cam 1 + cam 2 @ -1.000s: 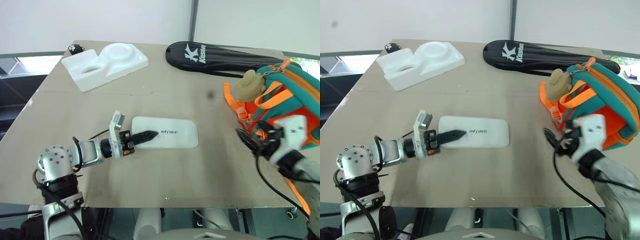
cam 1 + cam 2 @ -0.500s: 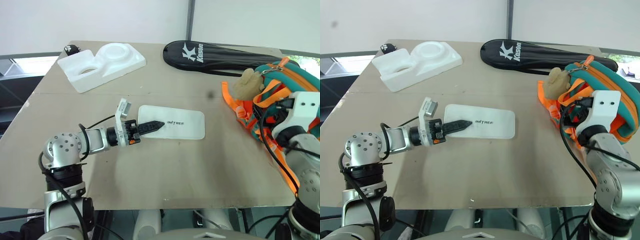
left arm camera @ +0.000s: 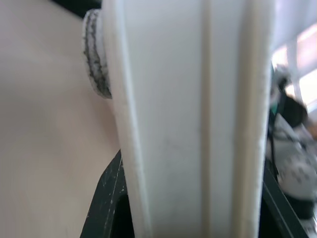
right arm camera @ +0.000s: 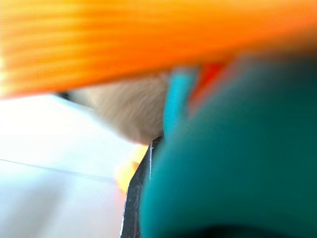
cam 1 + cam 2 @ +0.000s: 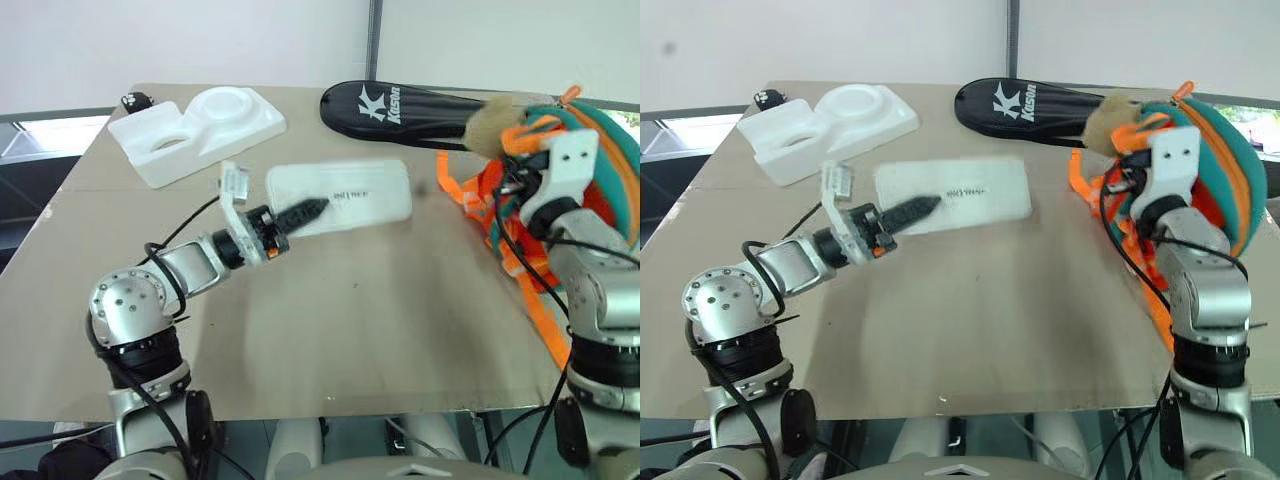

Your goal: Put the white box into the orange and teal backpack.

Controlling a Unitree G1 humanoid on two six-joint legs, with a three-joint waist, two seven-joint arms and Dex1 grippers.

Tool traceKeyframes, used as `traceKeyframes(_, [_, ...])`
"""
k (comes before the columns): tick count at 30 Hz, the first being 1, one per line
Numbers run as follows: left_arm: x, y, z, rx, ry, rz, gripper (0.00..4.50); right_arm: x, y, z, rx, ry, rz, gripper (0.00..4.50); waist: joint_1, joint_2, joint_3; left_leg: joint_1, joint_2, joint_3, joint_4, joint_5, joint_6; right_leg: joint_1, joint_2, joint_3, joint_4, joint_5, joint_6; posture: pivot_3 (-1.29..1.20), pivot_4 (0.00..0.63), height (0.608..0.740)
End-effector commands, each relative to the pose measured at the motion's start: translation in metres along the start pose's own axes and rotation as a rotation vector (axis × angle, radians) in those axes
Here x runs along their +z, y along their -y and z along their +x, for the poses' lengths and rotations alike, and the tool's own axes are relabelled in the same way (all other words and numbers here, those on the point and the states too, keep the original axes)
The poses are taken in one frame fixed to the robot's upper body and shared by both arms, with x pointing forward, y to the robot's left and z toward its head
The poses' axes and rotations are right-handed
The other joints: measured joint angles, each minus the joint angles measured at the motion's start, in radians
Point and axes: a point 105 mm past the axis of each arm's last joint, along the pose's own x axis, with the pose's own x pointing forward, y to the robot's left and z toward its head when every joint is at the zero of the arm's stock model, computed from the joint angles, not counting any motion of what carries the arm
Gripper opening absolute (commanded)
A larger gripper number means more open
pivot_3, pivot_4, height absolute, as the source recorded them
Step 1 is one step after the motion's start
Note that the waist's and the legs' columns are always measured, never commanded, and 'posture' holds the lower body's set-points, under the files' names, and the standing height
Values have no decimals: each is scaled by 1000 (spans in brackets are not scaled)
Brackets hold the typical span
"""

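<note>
Progress stands at mid-task: the white box [image 5: 340, 197] is gripped and clear of the table [image 5: 330, 330], but not yet inside the orange and teal backpack [image 5: 1225, 165].

Nearest, the left gripper [image 5: 300, 212] is clamped on the near short end of the white box, one black finger lying across its top face. The box extends ahead of the fingers, tilted, with its lettering upward.

To that gripper's right, the right gripper [image 5: 1130, 180] is pressed into the backpack's orange straps, beside the beige plush charm [image 5: 1110, 115]. Its fingers are together; the wrist view shows teal fabric and orange webbing tight against them, so a hold on the backpack is likely.

Remaining: open the bag's mouth, carry the box across, insert it.

Bare tabletop lies between the two grippers. Beyond the box lie a white foam block [image 5: 200, 130] and a black racket cover [image 5: 400, 105].
</note>
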Motion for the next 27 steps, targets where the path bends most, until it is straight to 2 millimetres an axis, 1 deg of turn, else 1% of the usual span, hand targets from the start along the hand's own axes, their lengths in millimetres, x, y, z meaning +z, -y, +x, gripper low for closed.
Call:
traceKeyframes(1, [43, 8, -6, 10, 209, 64, 1076, 50, -32, 6, 239, 192, -29, 30, 4, 0, 0, 0, 0, -1, 0, 0, 0, 0, 0, 0, 0, 0, 0, 0, 150, 740])
traceKeyframes(2, [47, 8, -7, 21, 228, 80, 1076, 57, -39, 8, 296, 216, -29, 30, 6, 0, 0, 0, 0, -1, -1, 0, 0, 0, 1, -1, 0, 0, 0, 0, 150, 740])
traceKeyframes(3, [53, 6, -9, 52, 257, 108, 1076, 67, -52, 9, 383, 251, -65, 30, 7, 0, 0, -1, 0, 0, -1, 0, 0, 0, 0, -1, -1, 0, 0, 0, 150, 740])
traceKeyframes(5, [62, 3, -13, 102, 311, 166, 1076, 79, -67, 10, 495, 293, -113, 30, 6, 1, 1, -1, 0, 0, -2, 0, 0, 0, 0, 0, -1, 0, 0, 0, 150, 740])
traceKeyframes(6, [67, 0, -17, 138, 338, 202, 1076, 87, -76, 10, 560, 323, -109, 30, 8, 2, 2, -2, 0, 1, -3, 0, 0, -1, 0, 0, -3, 0, 0, 0, 150, 740])
traceKeyframes(8, [76, -3, -26, 176, 380, 246, 1076, 95, -90, 7, 673, 357, -104, 30, 9, 2, 3, -3, 0, 1, -5, 0, -1, -2, 0, 0, -4, 0, 0, 0, 150, 740])
traceKeyframes(9, [78, -1, -30, 163, 382, 254, 1076, 95, -94, 5, 714, 354, -101, 30, 9, 2, 3, -3, 0, 1, -6, 0, -1, -3, 0, 0, -4, 0, 0, 0, 150, 740])
traceKeyframes(10, [79, 1, -34, 145, 377, 270, 1076, 91, -99, 3, 758, 339, -97, 30, 10, 2, 3, -4, 0, 1, -7, 0, -1, -4, 0, -1, -4, 0, 0, 0, 150, 740])
traceKeyframes(12, [81, 6, -44, 112, 356, 319, 1076, 77, -107, -3, 833, 282, -94, 30, 12, 2, 3, -3, 0, 1, -9, 0, -1, -4, 0, -1, -4, 0, 0, 0, 150, 740])
traceKeyframes(14, [87, 15, -64, 64, 324, 394, 1076, 48, -111, -10, 911, 176, -105, 30, 13, 1, 3, -4, 0, 2, -9, 0, -1, -3, -1, -2, -5, -1, 0, 0, 150, 740])
traceKeyframes(16, [92, 24, -81, 17, 279, 455, 1076, 30, -111, -16, 958, 118, -104, 30, 12, 0, 4, -4, 0, 3, -9, 0, -1, -3, -1, -2, -7, -1, 0, 0, 150, 740])
traceKeyframes(18, [93, 31, -90, -12, 215, 538, 1076, 23, -106, -20, 983, 88, -84, 30, 12, 0, 6, -3, 0, 3, -9, 0, -1, -3, -2, -2, -7, -1, 0, 0, 150, 740])
traceKeyframes(22, [85, 44, -96, -110, 81, 655, 1076, 20, -96, -23, 1006, 69, -87, 30, 12, 0, 6, -1, 0, 3, -8, 0, -1, -2, -2, -2, -4, -2, -2, 0, 150, 740])
traceKeyframes(27, [75, 55, -99, -233, -20, 659, 1076, 22, -90, -20, 1018, 61, -100, 30, 10, 0, 6, 0, 1, 3, -5, 0, -1, -3, -2, -2, -1, -3, -4, 0, 150, 740])
